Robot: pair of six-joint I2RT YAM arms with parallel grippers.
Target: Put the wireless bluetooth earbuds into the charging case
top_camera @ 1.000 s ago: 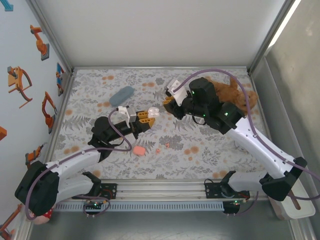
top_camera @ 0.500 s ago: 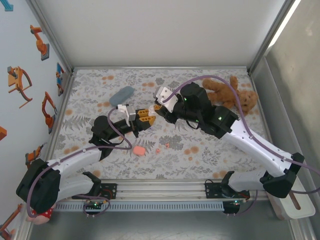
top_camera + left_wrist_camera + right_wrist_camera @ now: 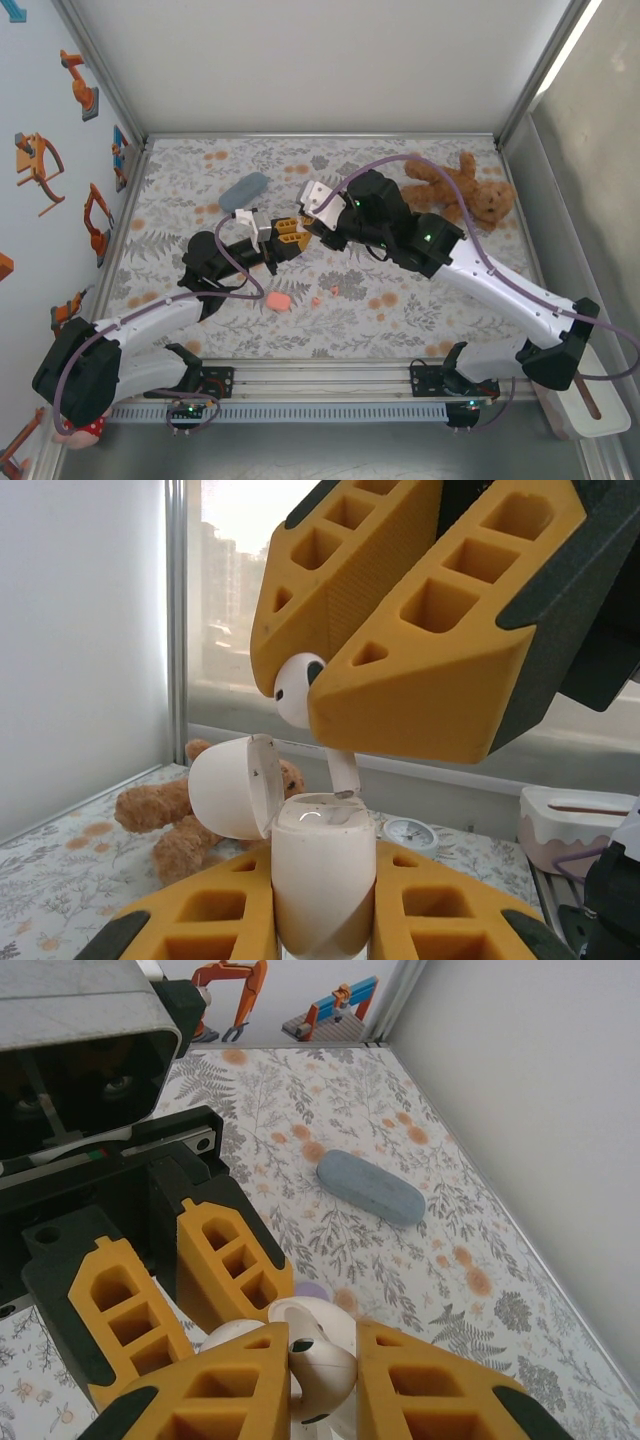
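My left gripper (image 3: 287, 237) is shut on a white charging case (image 3: 322, 880), held upright with its lid (image 3: 232, 785) swung open to the left. My right gripper (image 3: 313, 222) hangs just above it, shut on a white earbud (image 3: 297, 688). The earbud's stem (image 3: 343, 772) points down and its tip is at the case's opening. In the right wrist view the earbud (image 3: 325, 1370) sits between my right gripper's (image 3: 325, 1385) yellow fingers, with the case directly below. Two small pink earbuds (image 3: 316, 300) (image 3: 334, 291) lie on the mat next to a pink case (image 3: 278, 300).
A blue oblong case (image 3: 244, 190) lies at the back left of the floral mat (image 3: 400, 300). A brown teddy bear (image 3: 470, 195) lies at the back right. A pale lilac piece (image 3: 312, 1290) lies on the mat under the grippers. Walls close in on the left, back and right.
My right arm has moved left with the earbud, from just right of the case to just above it. The left gripper has held the case nearly still.
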